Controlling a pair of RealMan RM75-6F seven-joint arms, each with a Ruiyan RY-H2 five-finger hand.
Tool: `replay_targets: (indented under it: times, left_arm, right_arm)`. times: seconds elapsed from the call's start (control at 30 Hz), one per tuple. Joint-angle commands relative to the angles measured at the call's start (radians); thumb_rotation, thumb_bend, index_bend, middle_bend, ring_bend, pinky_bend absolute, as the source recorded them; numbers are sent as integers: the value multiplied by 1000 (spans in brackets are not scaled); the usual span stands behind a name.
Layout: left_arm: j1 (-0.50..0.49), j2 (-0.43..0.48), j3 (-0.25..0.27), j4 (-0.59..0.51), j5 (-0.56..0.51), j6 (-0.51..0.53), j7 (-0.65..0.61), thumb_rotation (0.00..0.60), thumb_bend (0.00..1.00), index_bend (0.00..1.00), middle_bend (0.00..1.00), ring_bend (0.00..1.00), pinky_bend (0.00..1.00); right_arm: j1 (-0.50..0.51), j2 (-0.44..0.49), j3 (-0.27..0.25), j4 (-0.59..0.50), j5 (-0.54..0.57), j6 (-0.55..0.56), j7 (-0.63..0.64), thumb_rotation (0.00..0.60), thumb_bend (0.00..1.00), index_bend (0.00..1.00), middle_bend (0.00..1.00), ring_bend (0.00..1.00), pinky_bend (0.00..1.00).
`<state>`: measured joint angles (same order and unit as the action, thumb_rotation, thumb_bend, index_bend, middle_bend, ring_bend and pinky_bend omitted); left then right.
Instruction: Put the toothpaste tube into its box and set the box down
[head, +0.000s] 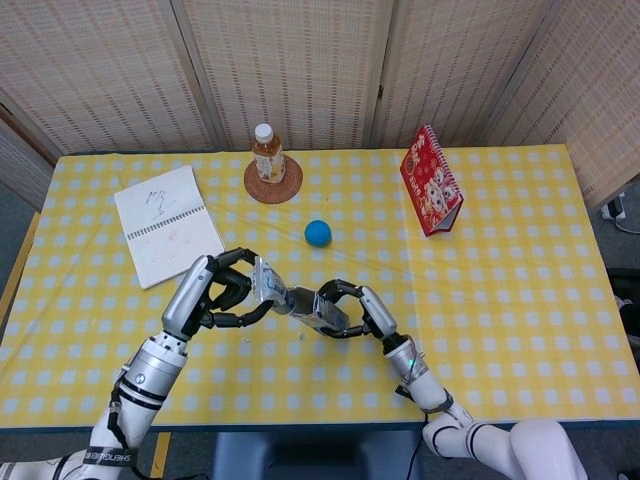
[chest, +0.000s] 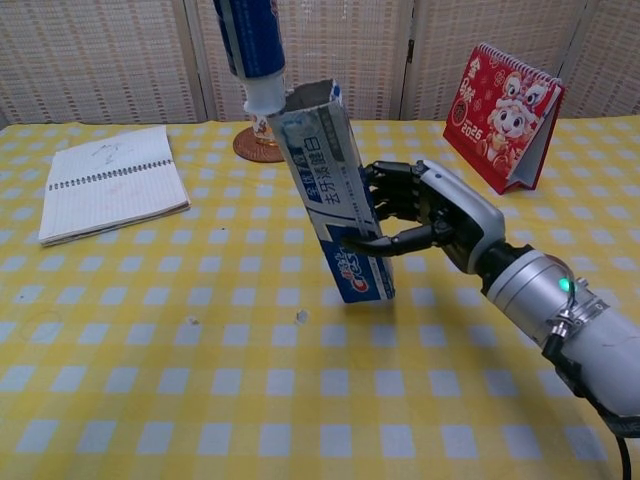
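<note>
left hand (head: 215, 297) grips the toothpaste tube (chest: 250, 48), its cap at the open mouth of the box (chest: 334, 192) gripped by the right hand (chest: 432, 212).

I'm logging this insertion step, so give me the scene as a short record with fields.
left hand: grips the toothpaste tube, cap end down
right hand: holds the toothpaste box clear of the table, open end up
tube to box: cap at the box's open mouth, not yet inside
table: yellow checked cloth
other items: notebook, bottle on coaster, blue ball, red desk calendar
</note>
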<state>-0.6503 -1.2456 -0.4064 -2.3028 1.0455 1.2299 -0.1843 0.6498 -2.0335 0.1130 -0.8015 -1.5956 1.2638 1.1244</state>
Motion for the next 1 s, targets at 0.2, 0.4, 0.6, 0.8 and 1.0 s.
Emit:
replay_targets:
  times: [0.2, 0.4, 0.6, 0.8, 1.0]
  left_arm:
    - [-16, -20, -17, 0, -22, 10, 17, 600, 801, 894, 1000, 1000, 1000]
    - [-21, -36, -9, -1, -26, 17, 44, 600, 801, 894, 1000, 1000, 1000]
    - [-41, -69, -8, 3, -52, 25, 81, 600, 801, 894, 1000, 1000, 1000]
    - [-51, -95, -10, 6, -62, 37, 104, 600, 802, 894, 1000, 1000, 1000]
    - [-54, -110, -10, 12, -68, 46, 117, 600, 802, 894, 1000, 1000, 1000]
  right_arm:
    - [4, -15, -13, 14, -3, 6, 15, 600, 207, 549, 405, 410, 423]
    - [15, -18, -5, 18, 4, 2, 33, 600, 207, 549, 405, 412, 423]
    - [23, -27, -3, 19, 7, 1, 62, 600, 207, 549, 405, 410, 423]
    - [29, -34, 0, 22, 8, 6, 85, 600, 207, 549, 405, 411, 423]
    - [33, -37, 4, 13, 4, 28, 113, 600, 206, 549, 405, 412, 423]
